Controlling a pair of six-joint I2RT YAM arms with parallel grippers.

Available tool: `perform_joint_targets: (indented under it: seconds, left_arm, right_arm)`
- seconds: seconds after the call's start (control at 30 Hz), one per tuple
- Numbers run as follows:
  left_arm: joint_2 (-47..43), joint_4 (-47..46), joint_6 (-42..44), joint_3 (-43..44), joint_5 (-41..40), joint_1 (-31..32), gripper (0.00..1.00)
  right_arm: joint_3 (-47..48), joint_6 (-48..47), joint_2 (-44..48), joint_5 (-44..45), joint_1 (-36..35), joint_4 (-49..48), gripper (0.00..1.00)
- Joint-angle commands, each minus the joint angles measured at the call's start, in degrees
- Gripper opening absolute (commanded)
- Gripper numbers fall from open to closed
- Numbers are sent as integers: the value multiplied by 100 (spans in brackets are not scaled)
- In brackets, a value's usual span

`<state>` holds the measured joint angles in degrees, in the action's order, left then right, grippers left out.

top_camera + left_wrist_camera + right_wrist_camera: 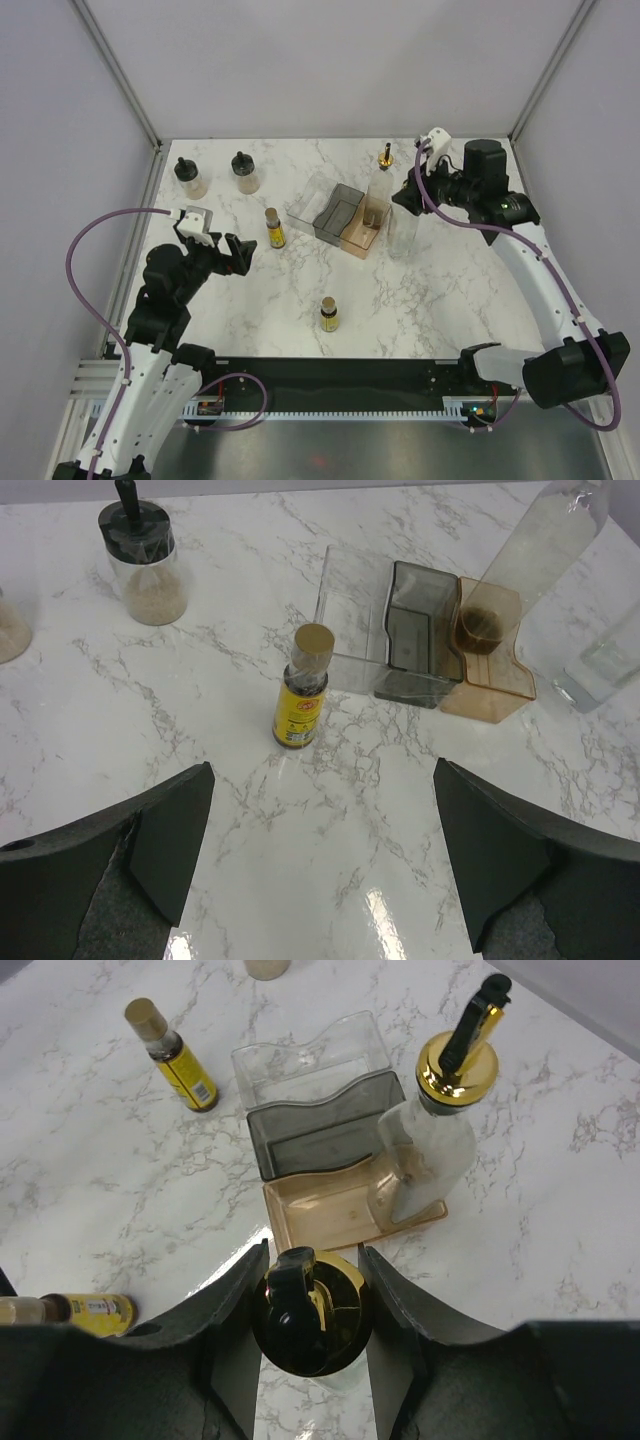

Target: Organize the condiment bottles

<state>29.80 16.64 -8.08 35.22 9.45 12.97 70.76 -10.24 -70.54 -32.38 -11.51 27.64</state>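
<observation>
My right gripper [313,1278] is shut on the gold pourer top of a tall clear bottle [400,236], which is upright just right of the tray. A second tall clear bottle [425,1145] stands in the tray's peach compartment [320,1210]. One tiny amber bottle [300,695] stands left of the tray, ahead of my left gripper [322,780], which is open and holds nothing. Another amber bottle [329,314] stands nearer the front edge. Two squat black-capped bottles [190,178] [245,172] stand at the back left.
The three-part tray [335,215] sits mid-table, with nothing in its clear and grey compartments. The enclosure walls and frame posts [120,70] close off the back and sides. My left arm's purple cable [95,235] loops over the table's left edge.
</observation>
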Motion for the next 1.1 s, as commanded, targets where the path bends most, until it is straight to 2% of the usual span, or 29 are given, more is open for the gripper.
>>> perform_joint_targets:
  seconds: [0.0, 0.3, 0.57, 1.07]
  left_arm:
    - [43, -65, 175, -42, 22, 21, 100]
    - [43, -56, 166, -42, 13, 21, 100]
    - [34, -56, 175, -51, -5, 30, 100]
    - [52, -65, 175, -59, 13, 21, 100]
  right_arm:
    - [797, 22, -47, -111, -228, -382, 0]
    - [1642, 58, -662, 13, -888, -356, 0]
    - [2125, -654, -1356, -531, -1011, -347, 0]
    - [2029, -1532, -1972, -1244, -1020, -181, 0]
